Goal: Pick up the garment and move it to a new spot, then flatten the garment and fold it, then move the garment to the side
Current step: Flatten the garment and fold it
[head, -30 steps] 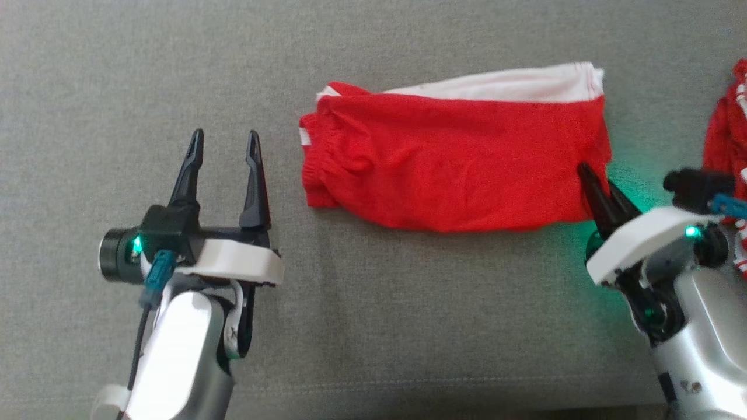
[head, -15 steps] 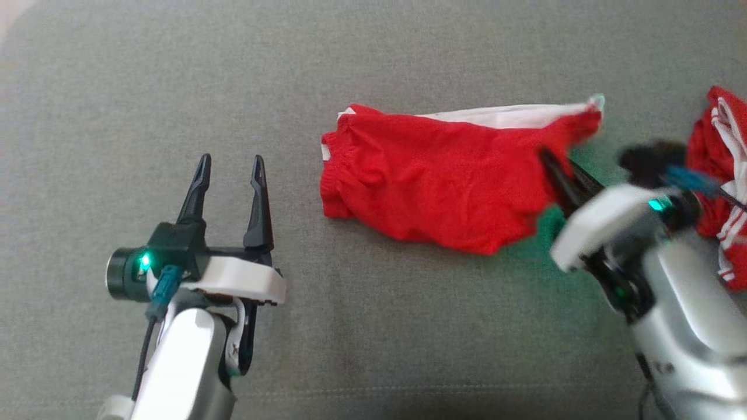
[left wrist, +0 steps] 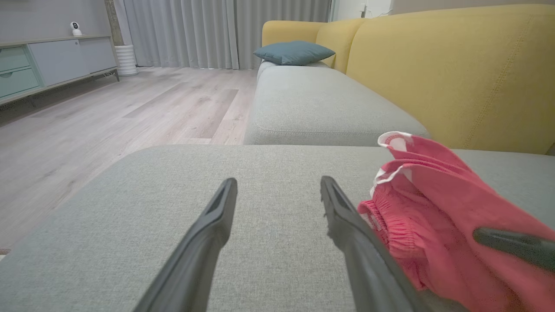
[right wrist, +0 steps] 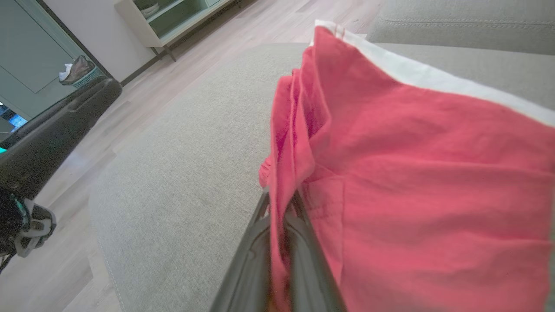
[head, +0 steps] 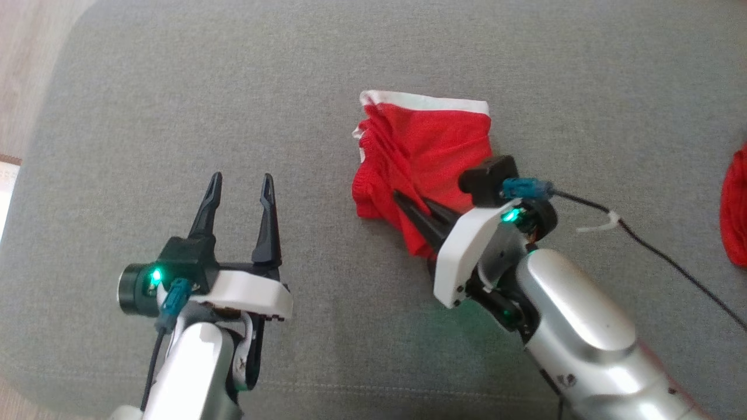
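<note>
A: Entry one, the cloth?

B: Bright red soft sportswear garment (head: 432, 140) with a white edge band and a gathered elastic hem. It is bunched on the grey woven sofa cushion (head: 175, 87). The right gripper (head: 411, 201) is clamped tight on its near fold, and the rest lies beyond the fingertips.

A: Entry two, the other hand?

B: Left gripper (head: 241, 178), dark fingers spread wide, holding nothing. The garment sits near its right side, apart from it.

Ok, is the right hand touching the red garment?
Touching. The right wrist view shows the right hand shut on a fold of the garment, red cloth pinched between its jaws.
</note>
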